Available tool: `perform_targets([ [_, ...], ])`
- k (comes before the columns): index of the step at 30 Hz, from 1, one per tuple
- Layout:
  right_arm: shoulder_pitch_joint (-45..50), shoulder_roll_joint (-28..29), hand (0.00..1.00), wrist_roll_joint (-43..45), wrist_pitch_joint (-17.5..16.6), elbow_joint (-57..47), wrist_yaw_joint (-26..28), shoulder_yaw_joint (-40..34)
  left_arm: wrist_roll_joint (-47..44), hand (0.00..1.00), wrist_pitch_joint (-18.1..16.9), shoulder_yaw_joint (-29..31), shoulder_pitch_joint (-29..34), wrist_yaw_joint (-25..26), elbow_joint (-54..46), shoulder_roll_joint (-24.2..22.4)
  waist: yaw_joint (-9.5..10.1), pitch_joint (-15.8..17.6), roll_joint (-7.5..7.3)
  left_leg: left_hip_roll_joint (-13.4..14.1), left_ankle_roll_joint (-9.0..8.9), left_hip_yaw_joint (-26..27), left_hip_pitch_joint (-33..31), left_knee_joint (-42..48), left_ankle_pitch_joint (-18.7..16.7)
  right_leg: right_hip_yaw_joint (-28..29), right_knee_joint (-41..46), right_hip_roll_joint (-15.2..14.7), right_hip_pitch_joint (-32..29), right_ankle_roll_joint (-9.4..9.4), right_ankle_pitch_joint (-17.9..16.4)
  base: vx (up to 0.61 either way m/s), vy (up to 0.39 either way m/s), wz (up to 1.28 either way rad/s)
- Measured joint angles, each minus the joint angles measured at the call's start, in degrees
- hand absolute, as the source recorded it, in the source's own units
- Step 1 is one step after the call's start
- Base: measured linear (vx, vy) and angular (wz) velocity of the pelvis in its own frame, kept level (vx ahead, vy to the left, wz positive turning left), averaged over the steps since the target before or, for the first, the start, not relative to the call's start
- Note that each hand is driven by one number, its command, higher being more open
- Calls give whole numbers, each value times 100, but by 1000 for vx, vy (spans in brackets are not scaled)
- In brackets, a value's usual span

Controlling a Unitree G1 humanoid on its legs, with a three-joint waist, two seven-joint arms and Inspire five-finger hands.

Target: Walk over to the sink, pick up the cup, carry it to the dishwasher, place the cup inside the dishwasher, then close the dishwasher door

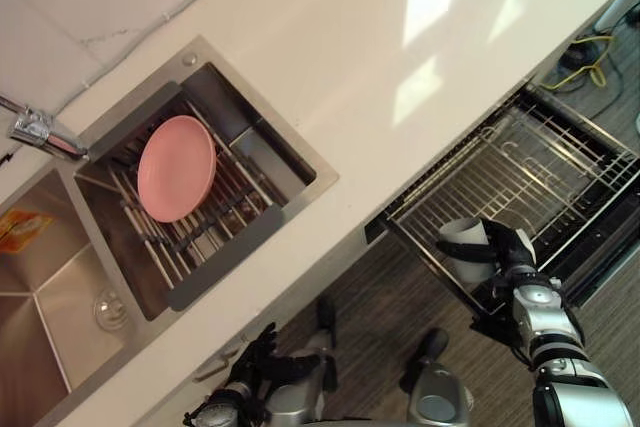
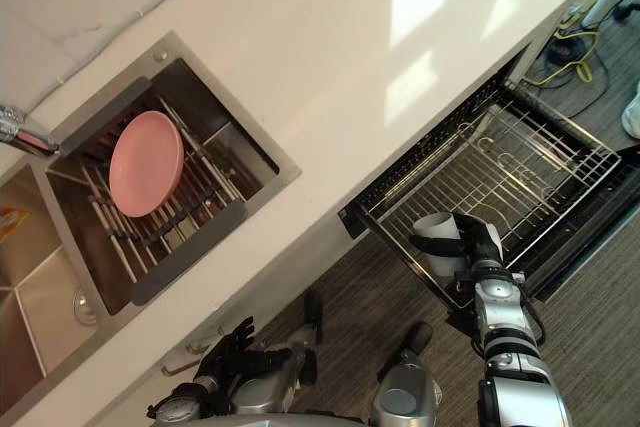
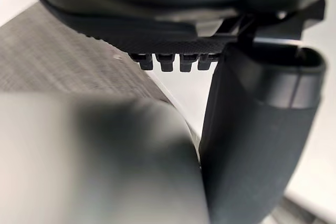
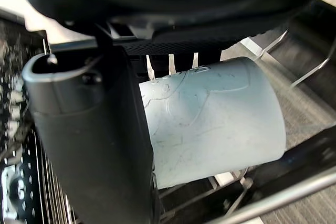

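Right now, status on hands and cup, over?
Right hand shut, fingers curled round cup, at near corner of pulled-out dishwasher rack. Left hand open, idle, low by the counter front. Nothing blocking the rack.

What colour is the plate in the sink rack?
Pink. The plate shows best in the left eye view.

my right hand [image 1: 514,247] lower right, thumb and fingers wrapped round the cup [image 1: 465,267], left hand [image 1: 255,355] down at bottom left, fingers loose
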Motion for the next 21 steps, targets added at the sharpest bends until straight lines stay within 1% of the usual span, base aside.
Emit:
perform_targets([
  [3, -193, 17, 0, 7, -2, 2, -101, 58, -65, 100, -154, 85, 0, 11, -4, -39, 94, 122, -2, -27, -24, -131, -17, 2, 22, -108, 238, -89, -15, 5, -142, -26, -26, 21],
  [6, -300, -15, 0, 8, -52, 59, -180, 134, -193, 100, -172, 245, 0, 96, 43, -123, 139, 152, 10, -52, -32, -243, -92, 1, 58, -210, 424, -161, -70, 7, -255, -52, -39, 21],
  [7, -336, -74, 100, 11, -86, 128, -201, 148, -222, 100, -176, 257, 0, 96, 57, -131, 150, 163, 10, -77, -47, -314, -123, 0, 75, -270, 531, -213, -89, 14, -313, -44, -38, 28],
  [9, -452, -182, 100, 22, -101, 293, -226, 218, -227, 100, -228, 264, -4, 95, 49, -133, 170, 215, 9, -117, -59, -391, -136, -6, 77, -324, 727, -303, -115, 19, -428, -56, -34, 24],
  [11, -532, -208, 100, 51, -90, 385, -239, 226, -226, 100, -264, 271, -14, 95, 49, -145, 251, 215, 9, -135, -45, -408, -151, -5, 90, -331, 866, -369, -164, 18, -496, -60, -43, 10],
  [13, -615, -211, 100, 106, 23, 409, -286, 244, -221, 100, -314, 271, -15, 95, 50, -150, 313, 217, 6, -136, 0, -444, -158, -5, 124, -357, 910, -374, -166, 9, -526, -55, -69, 6],
  [17, -689, -212, 100, 136, 167, 442, -350, 257, -214, 100, -373, 272, -16, 93, 90, -155, 331, 217, 6, -135, 10, -473, -149, -5, 136, -392, 923, -374, -131, 8, -535, -59, -57, 4],
  [21, -672, -121, 100, 285, 223, 413, -479, 256, -219, 100, -378, 291, -32, 93, 139, -168, 345, 216, 4, -124, 8, -467, -73, -5, 135, -390, 910, -360, -54, 8, -535, -71, -60, 0],
])
